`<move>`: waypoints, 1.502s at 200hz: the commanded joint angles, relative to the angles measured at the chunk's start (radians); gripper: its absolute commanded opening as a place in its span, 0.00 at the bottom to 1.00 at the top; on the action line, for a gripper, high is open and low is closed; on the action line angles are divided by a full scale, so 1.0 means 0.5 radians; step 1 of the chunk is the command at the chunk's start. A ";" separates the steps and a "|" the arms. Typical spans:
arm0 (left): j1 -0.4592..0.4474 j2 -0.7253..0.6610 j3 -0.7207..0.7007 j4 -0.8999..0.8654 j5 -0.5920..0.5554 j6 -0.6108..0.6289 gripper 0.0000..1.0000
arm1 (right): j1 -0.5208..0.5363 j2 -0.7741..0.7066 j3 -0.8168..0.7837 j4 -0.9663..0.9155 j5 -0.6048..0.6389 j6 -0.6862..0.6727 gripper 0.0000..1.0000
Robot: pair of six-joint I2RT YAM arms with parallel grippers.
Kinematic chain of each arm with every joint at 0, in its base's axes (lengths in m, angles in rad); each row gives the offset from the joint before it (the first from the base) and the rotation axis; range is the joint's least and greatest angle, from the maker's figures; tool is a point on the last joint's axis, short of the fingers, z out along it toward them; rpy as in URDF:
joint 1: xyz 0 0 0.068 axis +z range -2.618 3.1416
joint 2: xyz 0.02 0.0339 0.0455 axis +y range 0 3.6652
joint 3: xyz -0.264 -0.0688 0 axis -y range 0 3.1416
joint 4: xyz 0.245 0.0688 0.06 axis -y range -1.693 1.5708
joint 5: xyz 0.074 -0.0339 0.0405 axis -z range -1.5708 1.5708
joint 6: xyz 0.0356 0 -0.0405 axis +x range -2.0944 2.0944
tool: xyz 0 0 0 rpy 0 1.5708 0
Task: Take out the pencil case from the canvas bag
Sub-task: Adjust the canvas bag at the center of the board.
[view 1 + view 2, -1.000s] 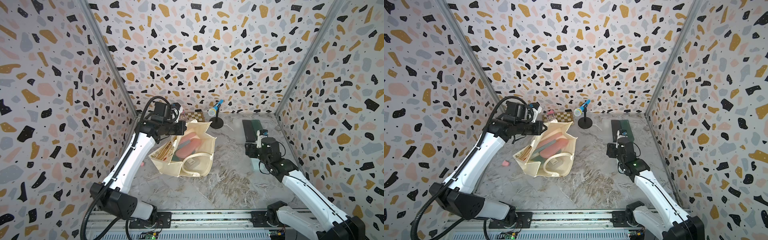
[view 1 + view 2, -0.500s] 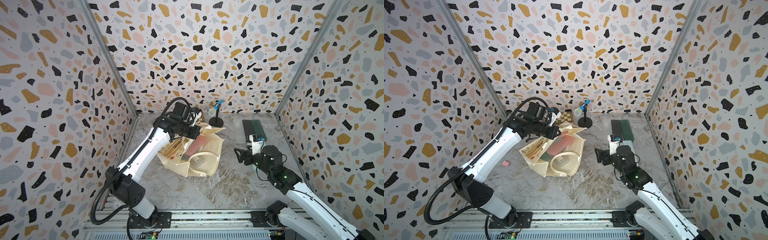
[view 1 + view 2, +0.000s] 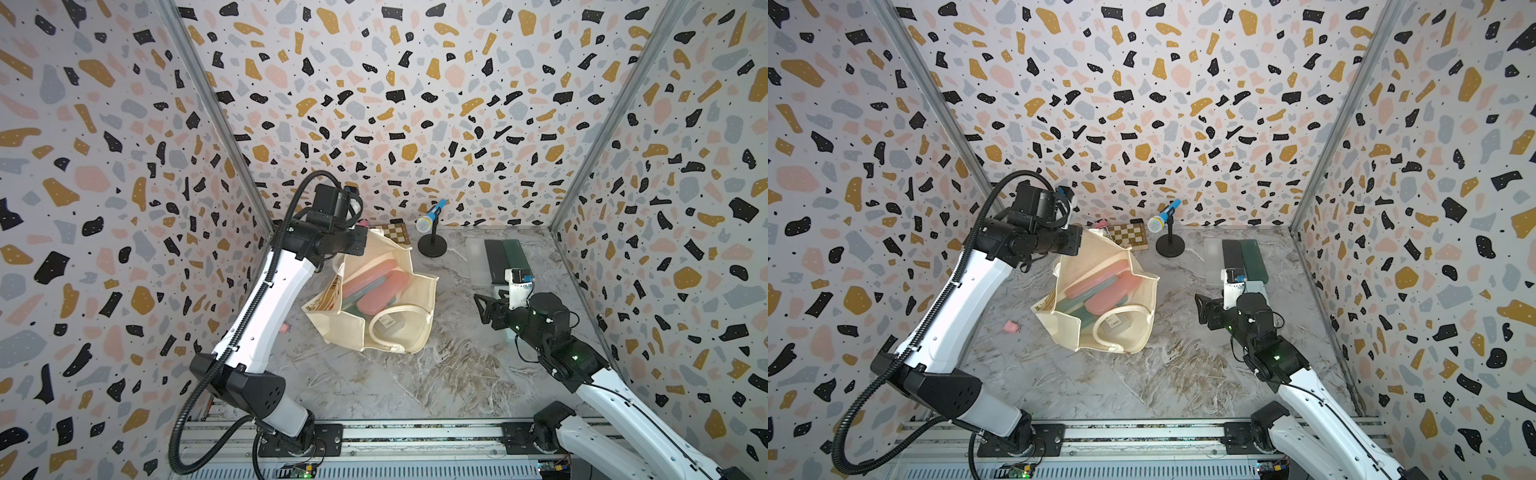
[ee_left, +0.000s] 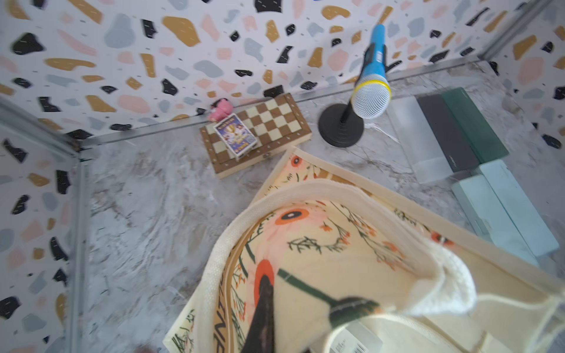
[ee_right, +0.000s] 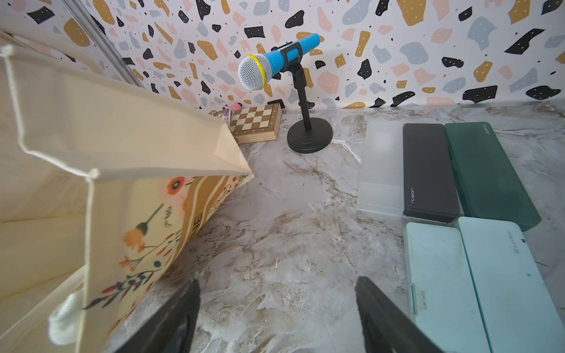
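Closest to you, your right gripper hangs low over the marble tabletop with its jaws spread wide, holding nothing; it points toward the canvas bag but stands apart from it; in the right wrist view its dark fingers frame bare marble, with the bag's floral side at one edge and two mint pencil cases side by side at the other. A small pink scrap lies on the table beside your left arm.

The bag stands near the table's middle, mouth up and open; one white handle droops across the opening; inside you can see a coral pencil case, a paler pink pencil case beyond it and a teal pencil case between them, all lying slanted within the bag's walls.

Your left gripper is closed at the bag's far upper corner, which rises up to it; the fingertips are hidden in both top views, so you cannot tell the exact pinch point.

Farther back, a frosted case, a black case and a dark green case lie in a row, touching; a blue microphone sits on a black stand near the back wall; beside it a chessboard carries a card box.
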 commanded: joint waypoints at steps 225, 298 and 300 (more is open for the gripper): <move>-0.028 0.008 -0.365 0.340 0.953 0.085 0.00 | 0.496 0.169 0.057 0.226 -0.302 -0.230 0.60; -0.091 -0.147 -0.640 0.441 1.213 0.130 0.00 | 0.921 0.785 0.029 0.540 0.042 -0.201 0.44; -0.091 -0.150 -0.642 0.443 1.214 0.131 0.00 | 0.925 0.810 0.029 0.556 0.057 -0.195 0.43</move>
